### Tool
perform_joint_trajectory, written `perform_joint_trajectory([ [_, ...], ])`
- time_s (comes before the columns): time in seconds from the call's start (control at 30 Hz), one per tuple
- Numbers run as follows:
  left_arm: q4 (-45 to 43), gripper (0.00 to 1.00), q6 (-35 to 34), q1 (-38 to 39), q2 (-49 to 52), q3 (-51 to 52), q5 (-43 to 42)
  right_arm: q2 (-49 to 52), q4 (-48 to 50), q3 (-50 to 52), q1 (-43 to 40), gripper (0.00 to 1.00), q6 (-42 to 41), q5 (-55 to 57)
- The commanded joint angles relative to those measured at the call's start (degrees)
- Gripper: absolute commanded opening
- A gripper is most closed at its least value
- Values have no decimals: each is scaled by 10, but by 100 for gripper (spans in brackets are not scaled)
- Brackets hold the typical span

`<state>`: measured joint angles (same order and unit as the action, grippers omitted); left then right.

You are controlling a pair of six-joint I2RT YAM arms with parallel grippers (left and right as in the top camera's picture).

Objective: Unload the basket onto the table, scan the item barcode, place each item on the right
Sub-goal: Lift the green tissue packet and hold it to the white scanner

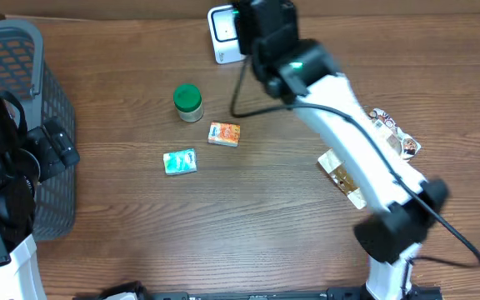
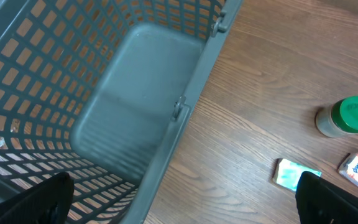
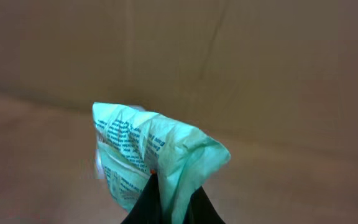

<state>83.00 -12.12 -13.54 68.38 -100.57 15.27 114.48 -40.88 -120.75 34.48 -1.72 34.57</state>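
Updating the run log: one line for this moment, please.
right tool shut on green packet | near white scanner | left tool open above basket

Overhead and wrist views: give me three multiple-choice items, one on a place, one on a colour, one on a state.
1. Where does the basket sit in the overhead view?
A. Far left
B. Far right
C. Top middle

2. What colour is the lid of the jar?
A. Red
B. Green
C. White

3. What state is the right claw in?
A. Open and empty
B. Shut on the jar
C. Shut on a packet

Answers:
1 A: the basket fills the left edge of the overhead view.
2 B: the lid is green in both the overhead and left wrist views.
3 C: the right wrist view shows the fingers pinching the pale green packet.
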Motion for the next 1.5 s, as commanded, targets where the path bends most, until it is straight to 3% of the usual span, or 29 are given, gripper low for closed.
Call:
perform_joint_trajectory([
  [0.0, -1, 100, -12, -3, -5, -12, 6, 58, 92, -12, 0, 4, 147, 141],
  [0.3, -1, 100, -12, -3, -5, -11, 6, 184, 320, -12, -1, 4, 427, 143],
  [0.5, -1, 100, -12, -3, -5, -12, 6, 233, 396, -11, -2, 4, 515, 101],
  [0.8, -1, 100, -12, -3, -5, -12, 6, 277, 467, -11, -11, 4, 563, 31],
  [1.47, -1, 100, -12, -3, -5, -11, 6, 290, 440, -11, -23, 4, 577, 37],
])
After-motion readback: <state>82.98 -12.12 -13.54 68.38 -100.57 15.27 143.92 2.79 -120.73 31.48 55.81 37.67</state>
